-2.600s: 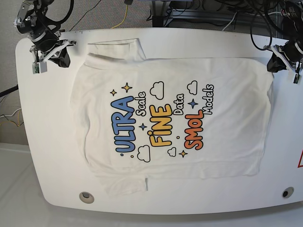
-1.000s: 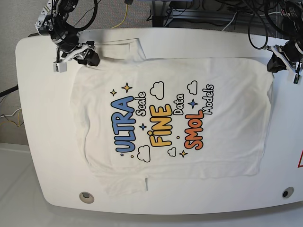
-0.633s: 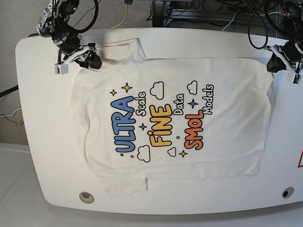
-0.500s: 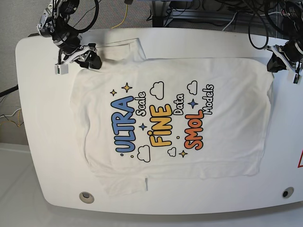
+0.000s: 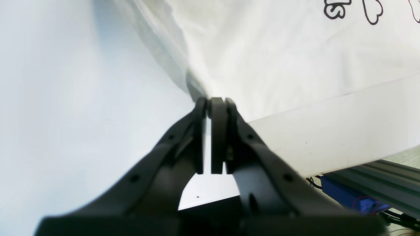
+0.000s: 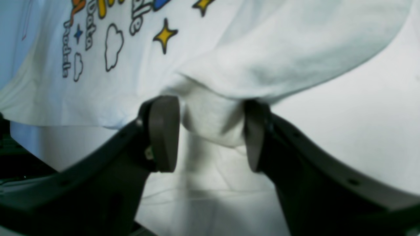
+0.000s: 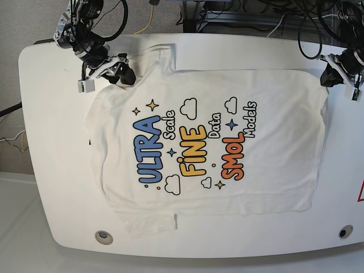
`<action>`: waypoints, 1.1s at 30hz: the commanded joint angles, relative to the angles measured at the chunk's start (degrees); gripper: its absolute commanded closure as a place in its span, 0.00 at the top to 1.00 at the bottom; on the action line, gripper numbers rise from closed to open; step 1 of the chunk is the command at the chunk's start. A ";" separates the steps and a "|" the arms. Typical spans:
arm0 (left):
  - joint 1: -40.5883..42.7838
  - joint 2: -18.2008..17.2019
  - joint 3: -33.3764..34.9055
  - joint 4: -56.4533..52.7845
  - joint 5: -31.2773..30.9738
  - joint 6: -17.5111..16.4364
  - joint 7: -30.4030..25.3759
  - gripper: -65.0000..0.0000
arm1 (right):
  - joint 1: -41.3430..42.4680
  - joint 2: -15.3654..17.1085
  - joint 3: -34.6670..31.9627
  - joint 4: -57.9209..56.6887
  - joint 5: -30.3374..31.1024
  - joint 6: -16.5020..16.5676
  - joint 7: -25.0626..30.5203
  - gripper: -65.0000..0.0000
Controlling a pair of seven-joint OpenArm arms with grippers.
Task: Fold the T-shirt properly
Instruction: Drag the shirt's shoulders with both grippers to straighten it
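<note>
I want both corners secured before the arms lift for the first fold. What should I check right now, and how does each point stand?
1. Left end effector shut on the T-shirt corner: ok, jaws pinched together on the fabric edge.
2. Right end effector has fabric between its pads: ok, a fold of shirt near the sleeve sits between them.
3. Right end effector closed on that fabric: not ok, jaws stand apart.
4. Shirt lying flat, print up: ok, only the fabric by the right end effector is bunched.
5. Shirt fully on the table: ok in the base view.
6. Both layers caught on the left: cannot tell.
</note>
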 commanded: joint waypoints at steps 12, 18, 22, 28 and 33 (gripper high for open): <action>-0.07 -1.08 -0.36 0.89 -0.83 -0.08 -0.89 0.01 | 1.10 0.82 0.01 -1.01 -1.08 -0.28 1.26 0.00; -0.07 -1.08 -0.36 0.89 -0.83 -0.08 -0.89 0.01 | 1.71 2.05 -0.08 -2.85 -1.08 -0.19 1.62 0.00; -0.07 -1.08 -0.36 0.89 -0.83 -0.08 -0.89 0.01 | 1.45 2.76 0.01 -2.59 -0.73 0.60 1.62 0.00; -0.07 -1.08 -0.36 0.89 -0.83 -0.08 -0.89 0.01 | -0.40 3.11 0.45 -0.83 -0.46 1.04 1.44 0.00; 0.10 -0.99 -0.36 0.89 -0.83 -0.08 -0.89 0.01 | -2.86 3.37 0.45 3.30 0.42 1.04 1.35 0.00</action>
